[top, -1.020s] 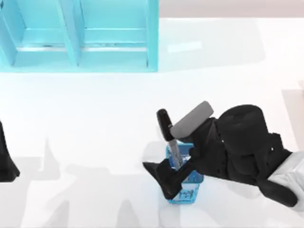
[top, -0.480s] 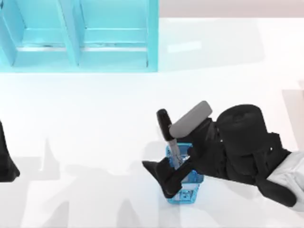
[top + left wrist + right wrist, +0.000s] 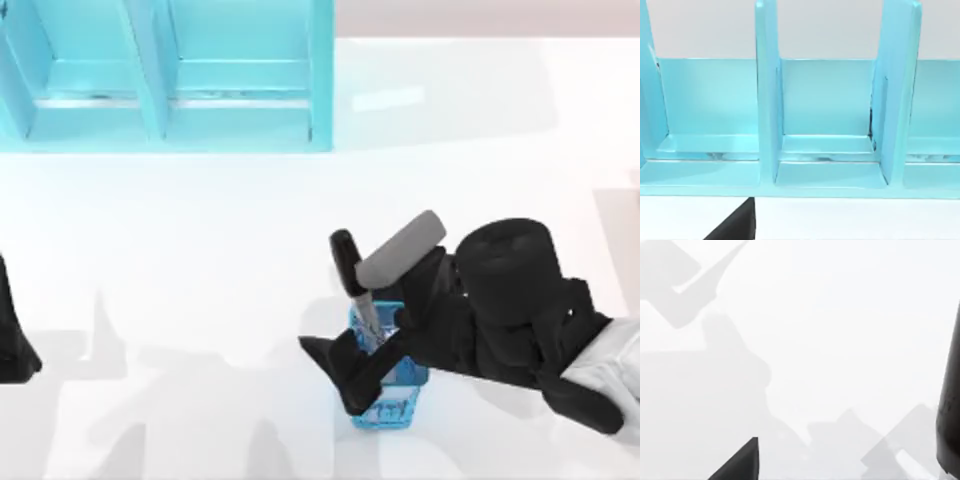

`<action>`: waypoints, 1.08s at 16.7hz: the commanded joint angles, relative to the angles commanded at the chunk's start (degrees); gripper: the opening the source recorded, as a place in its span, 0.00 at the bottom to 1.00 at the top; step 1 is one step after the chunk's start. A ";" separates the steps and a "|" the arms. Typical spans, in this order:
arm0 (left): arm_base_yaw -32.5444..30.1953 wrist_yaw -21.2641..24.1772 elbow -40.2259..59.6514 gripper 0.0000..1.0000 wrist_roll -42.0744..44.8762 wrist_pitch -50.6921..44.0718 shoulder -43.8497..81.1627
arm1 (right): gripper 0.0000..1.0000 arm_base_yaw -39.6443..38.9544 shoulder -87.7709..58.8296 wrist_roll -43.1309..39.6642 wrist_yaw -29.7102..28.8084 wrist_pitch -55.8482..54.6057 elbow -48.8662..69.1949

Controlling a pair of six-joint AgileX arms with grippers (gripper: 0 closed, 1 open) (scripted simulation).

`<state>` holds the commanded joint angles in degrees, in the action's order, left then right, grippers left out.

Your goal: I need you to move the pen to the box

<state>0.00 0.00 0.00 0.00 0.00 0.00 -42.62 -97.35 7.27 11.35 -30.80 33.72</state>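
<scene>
Since a second earlier almost nothing had shifted: the right arm had crept very slightly, and the pen (image 3: 352, 272) stood where it had been, leaning in the small blue mesh holder (image 3: 392, 398).

From above, the white table (image 3: 200, 250) carried the holder near its front edge, a little right of centre. The pen rose out of it with its black cap uppermost and tilted toward the far left, the silver-grey barrel running down into the mesh. The right gripper (image 3: 348, 372) sat low at the holder, its dark fingers (image 3: 322, 352) reaching in from the right across the holder's near-left side and around the lower barrel. Whether they pressed on the pen or stood a little off it could not be told, since the wrist body covered the contact. The rest of the right arm stretched away toward the table's right near corner.

The large turquoise box (image 3: 165, 75), divided into upright compartments, stood at the far left of the table, well apart from the pen. In the left wrist view its partitions (image 3: 767, 95) faced the camera.

The left arm (image 3: 14, 340) was parked at the left edge of the table; its finger state could not be told.

In the right wrist view, a dark upright edge (image 3: 949, 405) stood over the bare table.
</scene>
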 joint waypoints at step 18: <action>0.00 0.00 0.00 1.00 0.00 0.00 0.00 | 0.00 20.23 21.35 -13.47 17.68 38.17 10.15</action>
<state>0.00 0.00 0.00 0.00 0.00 0.00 -22.39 -76.00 -6.19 29.03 7.37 43.87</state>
